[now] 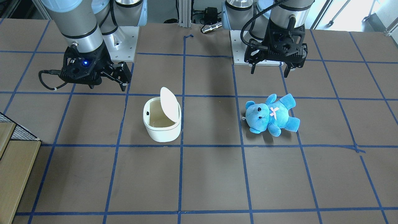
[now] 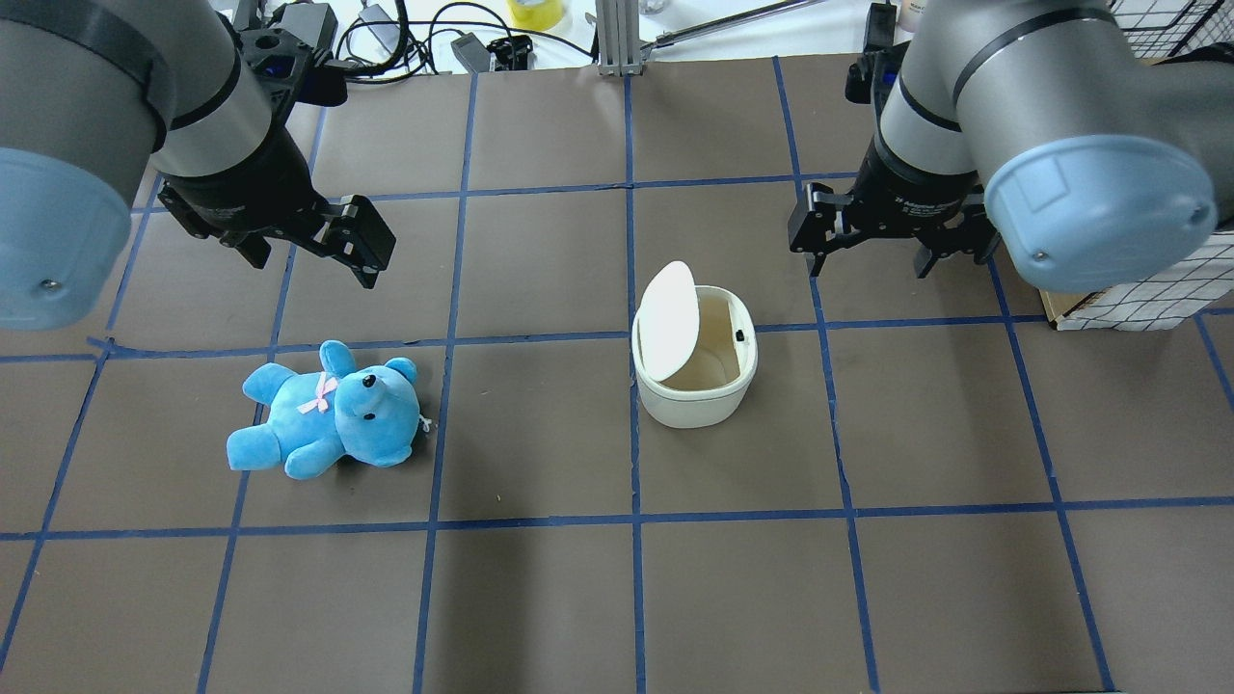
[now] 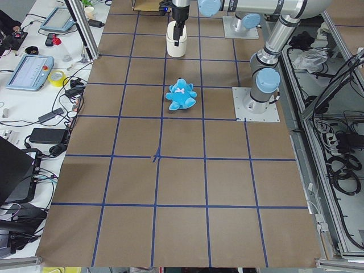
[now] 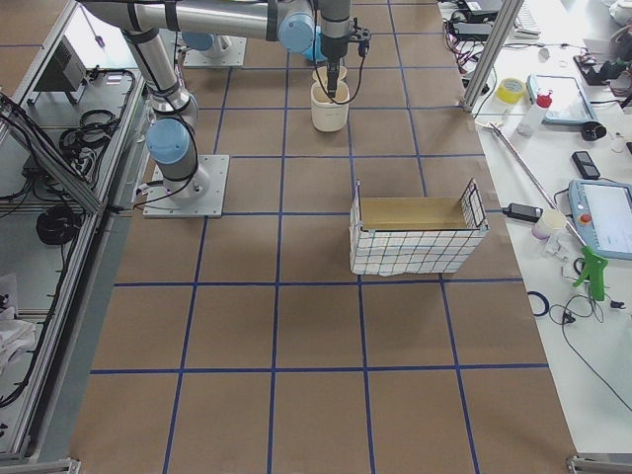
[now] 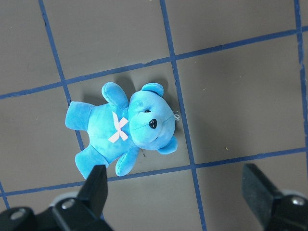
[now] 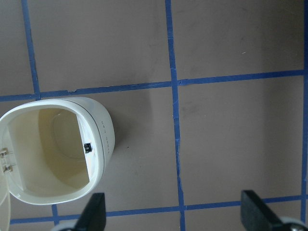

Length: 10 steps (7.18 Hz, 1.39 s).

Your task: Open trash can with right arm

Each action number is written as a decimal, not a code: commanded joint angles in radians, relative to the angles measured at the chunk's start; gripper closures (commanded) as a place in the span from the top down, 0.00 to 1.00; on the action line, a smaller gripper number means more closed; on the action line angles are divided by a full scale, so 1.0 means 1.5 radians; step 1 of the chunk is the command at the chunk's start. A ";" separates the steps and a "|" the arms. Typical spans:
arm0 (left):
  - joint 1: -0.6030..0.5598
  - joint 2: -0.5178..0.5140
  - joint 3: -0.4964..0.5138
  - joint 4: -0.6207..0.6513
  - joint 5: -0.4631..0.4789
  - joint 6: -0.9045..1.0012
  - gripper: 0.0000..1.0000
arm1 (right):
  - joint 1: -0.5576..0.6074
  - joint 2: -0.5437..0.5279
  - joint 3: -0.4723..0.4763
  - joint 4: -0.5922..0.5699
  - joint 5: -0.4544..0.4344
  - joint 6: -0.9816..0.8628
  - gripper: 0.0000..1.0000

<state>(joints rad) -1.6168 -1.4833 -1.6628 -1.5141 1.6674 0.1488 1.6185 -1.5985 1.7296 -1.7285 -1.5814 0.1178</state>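
Faintly, unreadable marks (image 6: 102,132) on trash can (image 6: 109,144)

The table (image 2: 540,598) is a wide brown surface divided into large squares by blue tape lines (image 2: 631,520). A white trash can (image 2: 694,400) stands upright on it, its lid (image 2: 670,321) tipped up. It sits beside the right pincer (image 2: 872,265), on the side toward the left pincer (image 1: 270,72), not beneath it. A blue teddy bear (image 2: 328,414) lies face up on the table, far below the left pincer and well apart from the can. A wire basket (image 4: 415,252) rests on the table on the right pincer's outer side, away from the can.
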 commanded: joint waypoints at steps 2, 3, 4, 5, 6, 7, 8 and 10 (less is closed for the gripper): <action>0.000 0.000 0.000 0.000 0.000 0.000 1.00 | -0.006 -0.021 -0.007 0.012 0.000 -0.012 1.00; 0.000 0.000 0.000 0.000 0.000 0.000 1.00 | -0.006 -0.023 -0.012 0.040 0.002 -0.012 1.00; 0.000 0.000 0.000 0.000 0.000 0.000 1.00 | -0.006 -0.027 -0.036 0.069 0.000 -0.011 1.00; 0.000 0.000 0.000 0.000 0.000 0.000 1.00 | -0.006 -0.027 -0.055 0.108 0.004 -0.006 1.00; 0.000 0.000 0.000 0.000 0.000 0.000 1.00 | -0.006 -0.027 -0.058 0.108 0.006 -0.006 1.00; 0.000 0.000 0.000 0.000 0.000 0.000 1.00 | -0.006 -0.026 -0.058 0.108 0.006 -0.005 1.00; 0.000 0.000 0.000 0.000 0.000 0.000 1.00 | -0.005 -0.026 -0.058 0.107 0.006 -0.005 1.00; 0.000 0.000 0.000 0.000 0.000 0.000 1.00 | -0.006 -0.024 -0.058 0.104 0.006 -0.005 1.00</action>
<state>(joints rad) -1.6168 -1.4833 -1.6628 -1.5140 1.6674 0.1488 1.6101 -1.6359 1.6433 -1.5694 -1.5730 0.1104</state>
